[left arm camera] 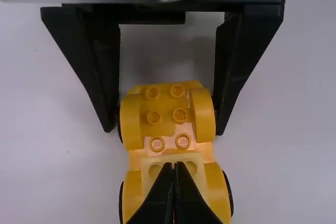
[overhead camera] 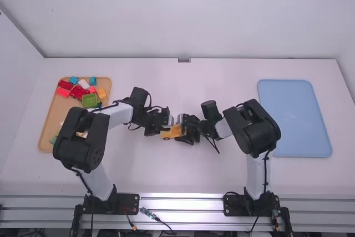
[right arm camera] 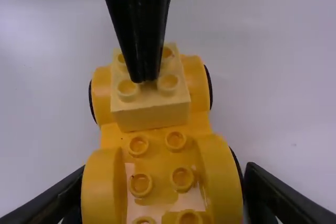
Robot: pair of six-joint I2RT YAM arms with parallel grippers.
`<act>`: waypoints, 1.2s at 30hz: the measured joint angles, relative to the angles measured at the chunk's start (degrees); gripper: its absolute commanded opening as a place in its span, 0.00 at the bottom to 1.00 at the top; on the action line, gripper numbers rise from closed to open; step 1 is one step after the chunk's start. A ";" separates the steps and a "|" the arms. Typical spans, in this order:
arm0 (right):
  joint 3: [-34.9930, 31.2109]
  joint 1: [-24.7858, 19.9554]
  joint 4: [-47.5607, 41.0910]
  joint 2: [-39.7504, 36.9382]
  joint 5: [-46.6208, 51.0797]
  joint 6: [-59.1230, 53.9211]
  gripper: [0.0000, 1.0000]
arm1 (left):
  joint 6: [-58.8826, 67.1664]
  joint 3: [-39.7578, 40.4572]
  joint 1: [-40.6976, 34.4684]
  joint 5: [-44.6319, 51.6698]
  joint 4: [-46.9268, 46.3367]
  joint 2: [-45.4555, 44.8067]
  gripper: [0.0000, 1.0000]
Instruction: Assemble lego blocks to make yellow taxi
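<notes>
On the table between my arms sits the yellow wheeled car (overhead camera: 167,134), a pale yellow brick (right arm camera: 149,111) on one end. My right gripper (overhead camera: 178,130) is open around the other end; my left gripper (overhead camera: 168,126), fingertips pressed together, touches the brick's top. Farther out lie the blue tray (overhead camera: 294,120) and wooden tray (overhead camera: 47,131), colored blocks (overhead camera: 90,100) toward its far end.

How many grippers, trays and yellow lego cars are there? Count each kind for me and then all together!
Grippers: 2, the left gripper and the right gripper
Trays: 2, the orange tray and the blue tray
Yellow lego cars: 1, the yellow car between the grippers
Total: 5
</notes>
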 measured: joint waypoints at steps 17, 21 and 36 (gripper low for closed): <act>0.00 0.00 0.13 0.02 0.22 0.04 0.81 | -0.07 0.00 -0.83 -0.46 0.81 -0.09 0.02; 0.00 0.00 0.15 0.02 0.20 0.04 0.79 | -0.07 0.00 -0.83 -0.46 0.68 -0.09 0.02; 0.00 0.02 0.07 0.02 -0.04 0.00 0.63 | 0.66 1.66 -0.83 -2.01 -3.19 -0.09 0.02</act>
